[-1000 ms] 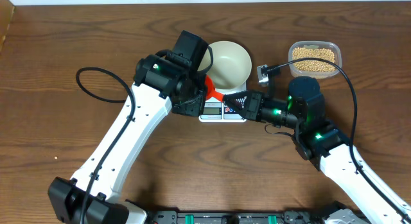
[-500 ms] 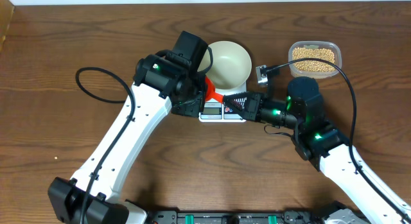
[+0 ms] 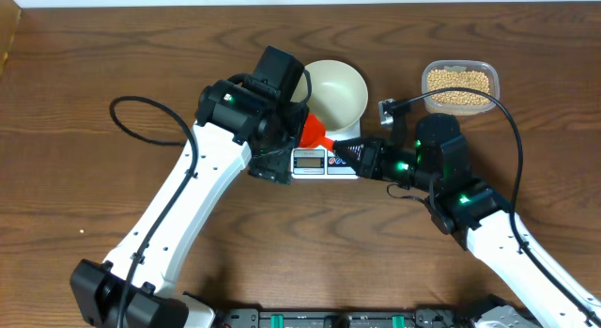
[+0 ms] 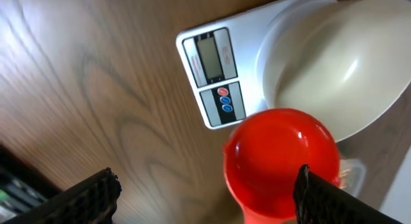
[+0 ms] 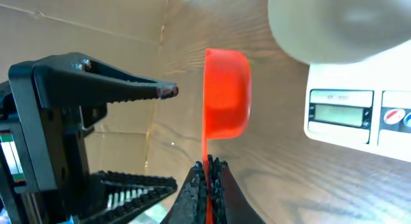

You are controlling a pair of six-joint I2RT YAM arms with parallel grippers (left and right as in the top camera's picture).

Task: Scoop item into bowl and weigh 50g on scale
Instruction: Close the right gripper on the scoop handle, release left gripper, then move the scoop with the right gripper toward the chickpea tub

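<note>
- Now pinching the handle of the red scoop (image 5: 226, 95) with right gripper (image 5: 207, 169), cup empty for dipping
- Holding left gripper (image 4: 207, 182) spread wide, gripping nothing
- Leaving beans (image 3: 458, 82) in tub (image 3: 489, 69), upper right; bowl (image 3: 338, 88) on scale (image 3: 310, 161), upper centre

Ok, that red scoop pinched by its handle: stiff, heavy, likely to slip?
Probably stiff: the scoop juts straight out from the shut right gripper with no visible sag. Likely light, since it looks like thin plastic. It might pivot in the grip once loaded, because only the thin handle is pinched, though close to the cup.
</note>
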